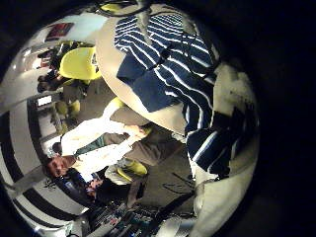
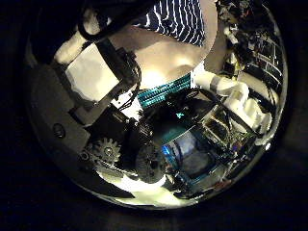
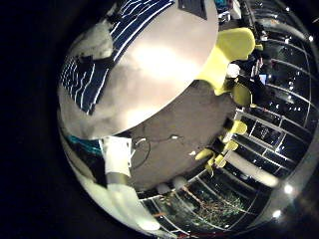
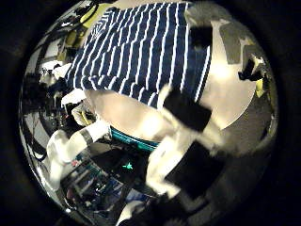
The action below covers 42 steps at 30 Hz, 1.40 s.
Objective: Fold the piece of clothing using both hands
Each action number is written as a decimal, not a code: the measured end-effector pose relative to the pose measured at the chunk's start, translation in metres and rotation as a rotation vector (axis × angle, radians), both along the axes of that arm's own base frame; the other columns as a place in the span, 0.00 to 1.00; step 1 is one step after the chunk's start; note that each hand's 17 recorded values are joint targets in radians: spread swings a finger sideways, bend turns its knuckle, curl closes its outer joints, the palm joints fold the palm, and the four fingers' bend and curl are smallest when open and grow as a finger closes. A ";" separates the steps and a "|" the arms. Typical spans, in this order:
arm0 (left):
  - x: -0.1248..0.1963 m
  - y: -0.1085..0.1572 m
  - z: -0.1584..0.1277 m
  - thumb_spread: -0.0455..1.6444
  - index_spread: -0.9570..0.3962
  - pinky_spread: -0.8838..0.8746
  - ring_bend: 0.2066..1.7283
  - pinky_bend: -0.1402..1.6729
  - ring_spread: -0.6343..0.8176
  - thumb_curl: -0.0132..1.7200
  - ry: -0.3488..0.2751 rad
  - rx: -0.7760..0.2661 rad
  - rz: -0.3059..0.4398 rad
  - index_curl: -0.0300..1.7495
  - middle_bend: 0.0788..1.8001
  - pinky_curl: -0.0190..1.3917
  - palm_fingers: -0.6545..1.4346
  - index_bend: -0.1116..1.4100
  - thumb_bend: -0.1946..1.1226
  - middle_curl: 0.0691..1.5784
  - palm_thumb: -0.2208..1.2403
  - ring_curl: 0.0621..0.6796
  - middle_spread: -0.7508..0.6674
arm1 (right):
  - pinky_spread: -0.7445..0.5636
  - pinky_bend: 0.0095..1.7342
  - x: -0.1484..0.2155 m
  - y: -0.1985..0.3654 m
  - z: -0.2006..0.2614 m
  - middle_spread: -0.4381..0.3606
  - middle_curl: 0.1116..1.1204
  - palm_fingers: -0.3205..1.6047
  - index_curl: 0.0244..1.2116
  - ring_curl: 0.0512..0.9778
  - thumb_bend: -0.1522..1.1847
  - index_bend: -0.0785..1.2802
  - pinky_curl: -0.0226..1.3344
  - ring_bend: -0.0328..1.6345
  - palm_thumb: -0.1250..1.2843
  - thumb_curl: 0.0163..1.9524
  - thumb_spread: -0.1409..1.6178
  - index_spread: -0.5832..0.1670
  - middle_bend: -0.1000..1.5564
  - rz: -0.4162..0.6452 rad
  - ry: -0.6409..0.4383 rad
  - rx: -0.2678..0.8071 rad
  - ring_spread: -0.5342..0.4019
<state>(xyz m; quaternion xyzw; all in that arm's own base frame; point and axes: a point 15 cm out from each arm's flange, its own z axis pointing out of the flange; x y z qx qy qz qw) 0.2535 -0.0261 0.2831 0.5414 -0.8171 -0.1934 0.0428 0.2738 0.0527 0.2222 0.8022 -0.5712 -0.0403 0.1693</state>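
On the table: you have a striped shirt [image 4: 146, 52] spread over a pale round table [image 3: 164, 65]; no outside view is given, so you see all this from the palm cameras only.
Shirt: dark with thin white stripes. In the right thumb side view it lies mostly flat, reaching to the table edge. In the left little finger side view the shirt [image 1: 168, 59] looks bunched, with a plain dark patch among the stripes.
Table: bare pale top shows beside the shirt in the right little finger side view, where the shirt [image 3: 110, 50] lies toward one side of the table.
Left hand: you see its black and white fingers [image 2: 96, 72] and geared parts filling the left thumb side view, bent in front of the lens, with the shirt [image 2: 178, 19] beyond them. You cannot tell whether it grips any cloth.
Right hand: its fingers [image 4: 188, 113] reach in over the near edge of the shirt and the table rim. You cannot tell whether they pinch the cloth or only hang above it.
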 end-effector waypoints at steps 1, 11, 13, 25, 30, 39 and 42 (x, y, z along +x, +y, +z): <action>0.000 0.001 0.000 0.67 0.26 0.19 0.82 0.85 0.13 0.35 0.001 0.000 0.002 0.84 0.39 0.48 0.76 0.18 0.14 0.77 0.75 0.75 0.01 | 0.31 0.81 0.000 0.003 -0.005 0.23 0.69 0.33 0.68 0.60 0.08 0.34 0.32 0.80 0.41 0.17 0.76 0.20 0.56 0.009 0.006 -0.002 0.31; 0.001 0.004 -0.001 0.67 0.28 0.19 0.82 0.85 0.13 0.35 0.008 0.000 0.011 0.85 0.39 0.48 0.76 0.18 0.14 0.77 0.75 0.75 0.01 | 0.40 0.68 0.004 0.011 -0.051 0.29 0.64 0.29 0.62 0.53 0.10 0.33 0.25 0.73 0.39 0.16 0.70 0.26 0.52 0.013 0.066 -0.034 0.34; 0.002 0.004 0.001 0.67 0.28 0.19 0.82 0.85 0.13 0.35 0.005 -0.001 0.011 0.85 0.39 0.48 0.76 0.18 0.14 0.77 0.75 0.75 0.01 | 0.41 0.67 0.002 0.014 -0.058 0.30 0.63 0.30 0.61 0.53 0.10 0.32 0.24 0.72 0.39 0.16 0.69 0.27 0.51 0.020 0.084 -0.046 0.34; 0.007 0.005 0.001 0.67 0.30 0.19 0.82 0.85 0.13 0.35 0.009 0.002 0.009 0.85 0.39 0.48 0.76 0.18 0.14 0.77 0.75 0.75 0.01 | 0.29 0.76 -0.011 0.024 -0.080 0.23 0.69 0.50 0.62 0.56 0.13 0.28 0.27 0.79 0.55 0.19 0.67 0.19 0.55 0.055 0.160 -0.097 0.28; 0.008 0.006 0.002 0.67 0.31 0.19 0.82 0.85 0.13 0.35 0.008 0.001 0.008 0.86 0.39 0.48 0.76 0.18 0.14 0.77 0.75 0.75 0.01 | 0.32 0.82 -0.007 0.027 -0.079 0.16 0.78 0.63 0.74 0.60 0.15 0.42 0.32 0.81 0.69 0.22 0.66 0.07 0.62 0.051 0.142 -0.095 0.28; 0.008 0.009 0.011 0.67 0.33 0.19 0.82 0.85 0.13 0.35 0.002 0.003 0.008 0.86 0.39 0.48 0.76 0.18 0.14 0.77 0.75 0.75 0.01 | 0.40 0.83 0.008 0.020 -0.063 0.19 0.88 0.67 0.90 0.69 0.18 0.66 0.40 0.83 0.78 0.27 0.73 0.07 0.73 0.015 0.112 -0.074 0.29; 0.005 0.011 0.015 0.67 0.33 0.19 0.82 0.85 0.13 0.35 0.001 0.007 0.010 0.86 0.39 0.48 0.76 0.18 0.14 0.77 0.75 0.75 0.01 | 0.41 0.83 0.014 0.017 -0.042 0.20 0.90 0.65 0.93 0.72 0.17 0.70 0.43 0.85 0.78 0.28 0.75 0.09 0.75 0.004 0.073 -0.054 0.29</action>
